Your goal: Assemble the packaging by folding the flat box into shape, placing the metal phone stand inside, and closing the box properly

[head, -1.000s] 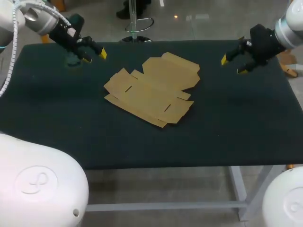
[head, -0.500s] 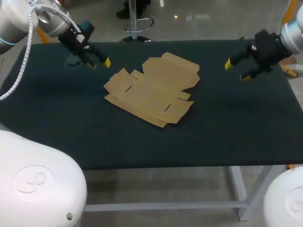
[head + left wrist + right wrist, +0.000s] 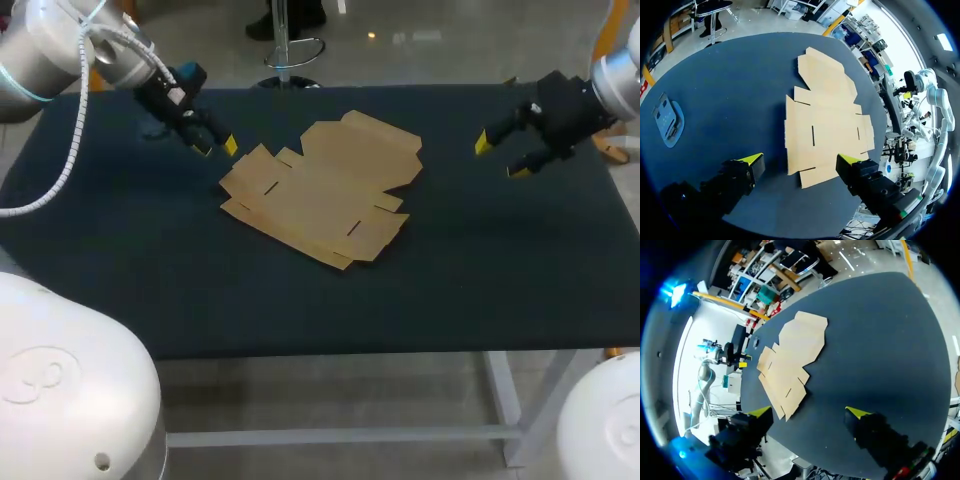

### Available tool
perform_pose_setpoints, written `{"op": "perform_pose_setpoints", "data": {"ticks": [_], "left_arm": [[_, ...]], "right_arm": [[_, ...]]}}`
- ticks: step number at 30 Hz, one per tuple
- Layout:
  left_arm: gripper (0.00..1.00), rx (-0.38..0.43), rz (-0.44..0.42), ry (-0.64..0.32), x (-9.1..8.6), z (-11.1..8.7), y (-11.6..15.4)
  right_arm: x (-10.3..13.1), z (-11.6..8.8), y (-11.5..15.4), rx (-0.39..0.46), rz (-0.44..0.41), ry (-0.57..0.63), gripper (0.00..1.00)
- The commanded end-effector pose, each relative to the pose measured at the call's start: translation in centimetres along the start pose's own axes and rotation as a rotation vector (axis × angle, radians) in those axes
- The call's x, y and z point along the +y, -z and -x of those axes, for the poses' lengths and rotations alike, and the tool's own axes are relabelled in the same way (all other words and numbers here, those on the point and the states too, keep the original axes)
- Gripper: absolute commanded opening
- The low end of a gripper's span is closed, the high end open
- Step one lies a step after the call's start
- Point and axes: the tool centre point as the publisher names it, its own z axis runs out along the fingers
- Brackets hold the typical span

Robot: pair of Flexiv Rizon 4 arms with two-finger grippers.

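1. The flat brown cardboard box blank [image 3: 320, 200] lies unfolded on the dark green table top [image 3: 120, 290], roughly at its middle. All its flaps lie flat and nothing has been raised yet.

2. My left gripper [image 3: 218, 148] hangs just beside the blank's nearest corner. Its fingers are spread wide and hold nothing.

3. In the left wrist view, the blank [image 3: 825, 125] lies straight ahead of the left gripper [image 3: 801, 160]. Its closest flap falls in the gap between the two yellow tips. Its long axis runs away from the fingers, out to the big lid panel at the far end.

4. My right gripper [image 3: 501, 158] is well apart from the blank, off its lid-panel side. Its fingers are also spread and empty.

5. From the right wrist view, the blank [image 3: 790, 365] sits ahead and to the left of the right gripper [image 3: 809, 412], with its near corner beside the left fingertip.

6. A small grey-blue flat piece [image 3: 667, 120] rests on the table, off to the side of the left fingers and clear of the blank. I take it for the metal phone stand, though I cannot make out its form.

7. My judgement is that folding has not begun and the left arm is the nearer one. The next move depends on it coming down onto that closest flap, along the blank's long axis. The right arm has much further to travel to reach the lid end.
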Motion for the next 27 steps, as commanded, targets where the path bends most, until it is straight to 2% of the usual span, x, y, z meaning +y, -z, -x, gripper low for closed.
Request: {"op": "perform_pose_setpoints", "data": {"ticks": [1,6,15,18,19,21,24,25,26,27], "left_arm": [[0.91,0.045,0.102,0.004,-0.9,1.2,-1.4],[0.83,0.066,0.126,0.001,-1.0,1.6,-2.6],[0.8,0.114,0.168,-0.028,-1.1,1.6,-4.8],[0.73,0.126,0.185,-0.036,-1.2,1.5,-5.5],[0.65,0.13,0.189,-0.039,-1.2,1.4,-5.7],[0.6,0.132,0.199,-0.041,-1.2,1.4,-6.0],[0.42,0.132,0.208,-0.04,-1.2,1.4,-6.4],[0.32,0.132,0.209,-0.037,-1.3,1.5,-6.5],[0.12,0.136,0.209,-0.034,-1.3,1.5,-6.5],[0.0,0.139,0.208,-0.032,-1.2,1.6,-6.5]], "right_arm": [[0.0,0.1,0.2,-0.002,-0.008,-0.004,1.0],[0.0,0.2,0.3,-0.007,-0.011,-0.01,1.0],[0.1,0.5,0.2,-0.018,-0.02,-0.024,1.0],[0.1,0.6,0.2,-0.021,-0.021,-0.028,1.0],[0.1,0.6,0.2,-0.022,-0.022,-0.029,1.0],[0.1,0.6,0.2,-0.023,-0.022,-0.031,1.0],[0.0,0.7,0.3,-0.023,-0.022,-0.032,1.0],[-0.1,0.7,0.3,-0.024,-0.021,-0.032,1.0],[-0.1,0.7,0.3,-0.024,-0.021,-0.032,1.0],[-0.1,0.8,0.3,-0.024,-0.02,-0.032,1.0]]}}
